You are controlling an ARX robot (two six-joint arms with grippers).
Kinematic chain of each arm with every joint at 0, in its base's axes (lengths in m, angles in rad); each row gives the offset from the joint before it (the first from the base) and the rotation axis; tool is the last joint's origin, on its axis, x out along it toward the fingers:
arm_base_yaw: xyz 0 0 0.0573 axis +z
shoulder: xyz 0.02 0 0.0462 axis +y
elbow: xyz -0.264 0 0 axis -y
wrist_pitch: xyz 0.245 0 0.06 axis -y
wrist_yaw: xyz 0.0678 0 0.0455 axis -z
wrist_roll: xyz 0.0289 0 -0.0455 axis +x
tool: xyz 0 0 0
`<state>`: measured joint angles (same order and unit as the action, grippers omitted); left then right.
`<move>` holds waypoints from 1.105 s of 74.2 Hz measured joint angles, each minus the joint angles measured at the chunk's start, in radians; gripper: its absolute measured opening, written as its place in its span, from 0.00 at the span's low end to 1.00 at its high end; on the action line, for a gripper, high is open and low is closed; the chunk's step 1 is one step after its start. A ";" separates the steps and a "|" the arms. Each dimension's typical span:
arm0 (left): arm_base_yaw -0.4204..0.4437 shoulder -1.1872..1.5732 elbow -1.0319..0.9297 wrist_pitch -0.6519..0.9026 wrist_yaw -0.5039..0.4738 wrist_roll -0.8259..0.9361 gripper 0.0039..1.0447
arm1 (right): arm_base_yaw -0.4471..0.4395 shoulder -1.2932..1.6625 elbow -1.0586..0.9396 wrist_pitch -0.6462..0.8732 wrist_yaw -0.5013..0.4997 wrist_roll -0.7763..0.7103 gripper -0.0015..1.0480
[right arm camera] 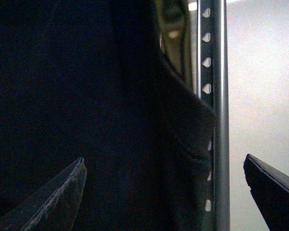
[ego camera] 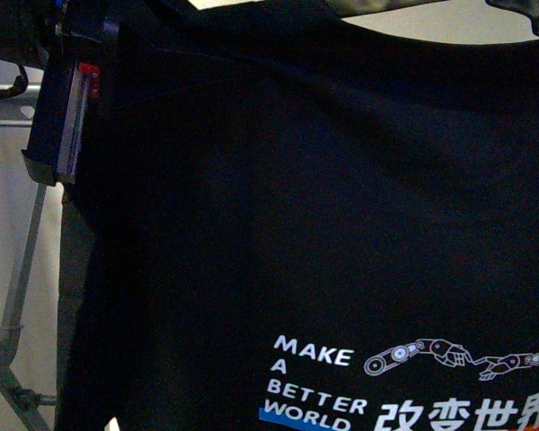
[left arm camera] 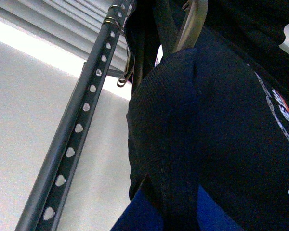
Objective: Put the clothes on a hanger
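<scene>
The clothes, a black T-shirt (ego camera: pixel 323 206) printed "MAKE A BETTER WORLD" with a robot-arm graphic, hangs close to the front camera and fills most of that view. In the left wrist view my left gripper (left arm camera: pixel 171 214) is shut on a thick fold of the shirt (left arm camera: pixel 207 134), with its blue pads (left arm camera: pixel 135 216) on either side. The hanger's grey rail with heart-shaped holes (left arm camera: pixel 77 130) runs just beside the shirt. My right gripper (right arm camera: pixel 166 192) is open, its dark fingers (right arm camera: pixel 58 197) wide apart. The shirt's edge (right arm camera: pixel 86 96) and the rail (right arm camera: pixel 216 96) lie between them.
A shiny coat hanger hook (left arm camera: pixel 190 24) sits inside the shirt's top. The rack's slanted leg (ego camera: pixel 18 296) and a piece of rail (ego camera: pixel 4 112) show at the left of the front view, beside a dark arm part with red marks (ego camera: pixel 67 117). Pale wall lies behind.
</scene>
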<state>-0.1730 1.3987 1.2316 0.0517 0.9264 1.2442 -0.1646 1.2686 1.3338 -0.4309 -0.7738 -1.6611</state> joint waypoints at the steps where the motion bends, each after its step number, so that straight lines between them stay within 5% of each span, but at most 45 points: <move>1: 0.000 0.000 0.000 0.000 0.000 0.000 0.04 | 0.002 0.003 0.006 0.000 0.003 0.002 0.93; 38: 0.001 0.000 0.000 0.000 -0.006 0.003 0.04 | 0.066 0.215 0.148 0.105 0.134 0.230 0.92; 50: 0.001 0.000 0.000 0.000 -0.009 0.003 0.04 | 0.080 0.226 0.103 0.251 0.153 0.295 0.66; 73: 0.001 0.000 0.000 0.000 -0.007 0.003 0.04 | 0.031 0.202 0.044 0.294 0.071 0.305 0.21; 82: -0.001 0.000 0.003 0.006 0.002 0.005 0.23 | 0.001 0.176 0.021 0.256 0.029 0.249 0.10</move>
<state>-0.1738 1.3987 1.2346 0.0578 0.9279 1.2488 -0.1638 1.4448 1.3552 -0.1753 -0.7452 -1.4120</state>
